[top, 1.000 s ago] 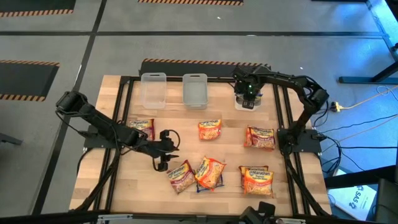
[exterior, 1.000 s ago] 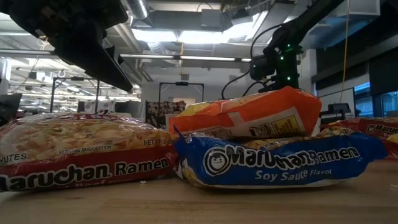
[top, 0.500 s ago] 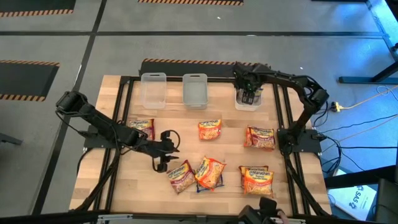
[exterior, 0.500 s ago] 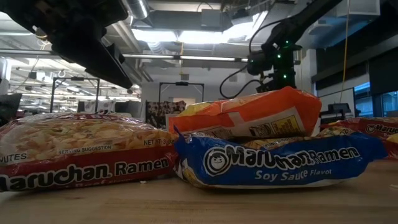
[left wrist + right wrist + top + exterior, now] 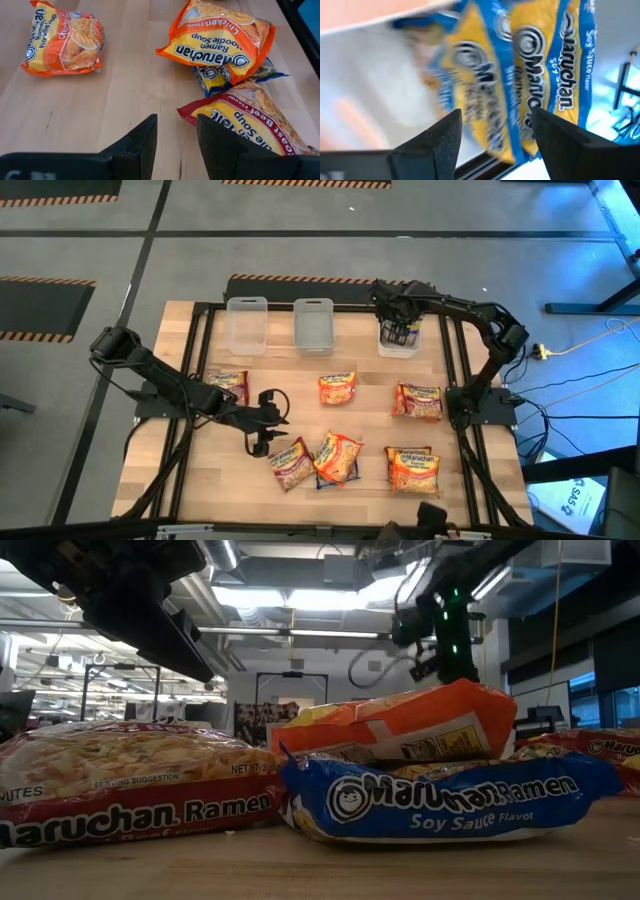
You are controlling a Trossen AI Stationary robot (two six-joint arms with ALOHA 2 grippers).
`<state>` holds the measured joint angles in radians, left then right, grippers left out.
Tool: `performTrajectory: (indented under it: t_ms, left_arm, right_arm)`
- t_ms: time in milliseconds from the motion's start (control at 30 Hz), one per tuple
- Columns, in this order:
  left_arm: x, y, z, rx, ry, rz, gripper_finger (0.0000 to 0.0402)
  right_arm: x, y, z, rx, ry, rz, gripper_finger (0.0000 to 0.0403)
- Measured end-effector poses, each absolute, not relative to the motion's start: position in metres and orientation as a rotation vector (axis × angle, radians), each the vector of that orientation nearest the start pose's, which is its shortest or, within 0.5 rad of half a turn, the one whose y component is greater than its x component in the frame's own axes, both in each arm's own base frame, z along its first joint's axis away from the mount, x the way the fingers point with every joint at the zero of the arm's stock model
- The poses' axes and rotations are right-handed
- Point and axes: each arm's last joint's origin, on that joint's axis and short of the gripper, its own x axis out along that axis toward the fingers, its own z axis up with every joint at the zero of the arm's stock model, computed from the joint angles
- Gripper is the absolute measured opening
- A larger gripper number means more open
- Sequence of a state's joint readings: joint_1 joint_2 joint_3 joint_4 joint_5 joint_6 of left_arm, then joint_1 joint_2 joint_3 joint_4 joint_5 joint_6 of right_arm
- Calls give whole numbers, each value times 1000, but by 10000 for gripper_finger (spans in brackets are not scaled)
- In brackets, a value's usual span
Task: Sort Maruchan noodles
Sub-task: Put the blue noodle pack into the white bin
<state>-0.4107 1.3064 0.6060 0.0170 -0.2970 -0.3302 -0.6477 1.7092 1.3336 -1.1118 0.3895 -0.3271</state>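
Several Maruchan packets lie flat on the wooden table: a red one [image 5: 228, 385], an orange one [image 5: 337, 388], a red one [image 5: 418, 401], a red beef packet [image 5: 291, 463], an orange packet [image 5: 339, 456] resting on a blue one [image 5: 450, 802], and one more [image 5: 412, 470]. My left gripper [image 5: 266, 421] is open, low over bare wood just left of the beef packet [image 5: 250, 120]. My right gripper [image 5: 398, 318] hangs open above the right clear tub [image 5: 398, 345], where blue-and-yellow packets [image 5: 540, 75] lie.
Two more clear tubs [image 5: 247, 325] [image 5: 313, 325] stand along the far edge, left of the right tub. A black frame rail [image 5: 455, 360] runs round the table. Bare wood lies between the tubs and the packets and near my left gripper [image 5: 175, 140].
My right gripper has risen over the right tub and drifted slightly toward the far-left. My left arm and the packets on the table have kept still.
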Motion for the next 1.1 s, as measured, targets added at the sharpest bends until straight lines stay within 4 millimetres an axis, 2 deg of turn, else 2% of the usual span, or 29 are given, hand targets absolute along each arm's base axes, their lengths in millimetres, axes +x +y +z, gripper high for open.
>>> performTrajectory:
  t_ms: [167,267,433,567,733,833,1000,1100]
  left_arm:
    - [234,-92,186,-84,649,-2,132]
    - [234,-92,186,-113,647,8,132]
    - [236,-93,189,-176,616,18,132]
    - [237,-98,193,-192,564,-8,132]
    - [235,-110,198,-188,512,-50,132]
    - [235,-120,195,-190,500,-75,132]
    - [241,-141,183,-223,463,-133,132]
    - [246,-152,169,-255,455,-148,132]
  right_arm:
    - [258,-161,276,-39,1540,-576,207]
    - [263,-130,296,15,1416,-539,201]
    - [278,-60,317,58,1226,-384,190]
    - [292,1,321,41,1109,-253,183]
    - [308,74,313,3,983,-128,182]
    - [314,112,303,-11,931,-75,181]
    - [324,162,273,-25,909,-45,181]
    - [328,182,249,-23,938,-76,181]
